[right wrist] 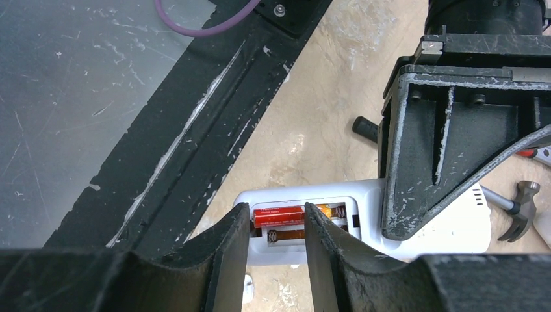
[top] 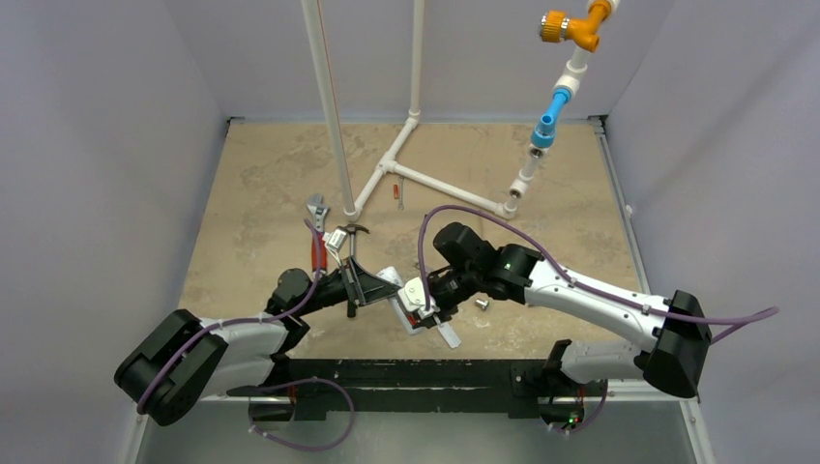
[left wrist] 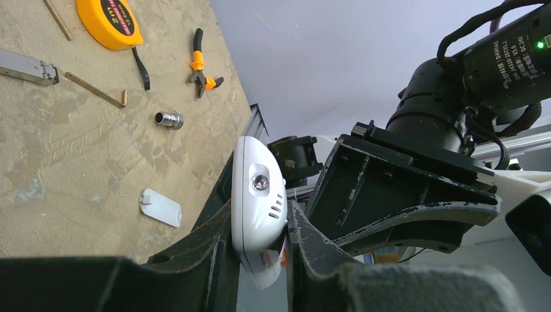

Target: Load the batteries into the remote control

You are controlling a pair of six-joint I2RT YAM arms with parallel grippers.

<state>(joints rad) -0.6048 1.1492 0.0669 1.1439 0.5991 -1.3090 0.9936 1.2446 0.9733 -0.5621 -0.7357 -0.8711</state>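
Note:
My left gripper is shut on the white remote control and holds it on edge above the table. In the right wrist view the remote control shows its back with the recess uncovered. One orange-red battery lies in the upper slot. The lower slot holds something orange-brown in shadow that I cannot make out. My right gripper hovers over the recess, fingers apart and straddling the battery's left half. In the top view both grippers meet at the table's near middle.
A white battery cover lies on the table below the remote. Further off are a metal socket, orange pliers, a yellow tape measure, a red-handled wrench and a hammer. A white pipe frame stands behind.

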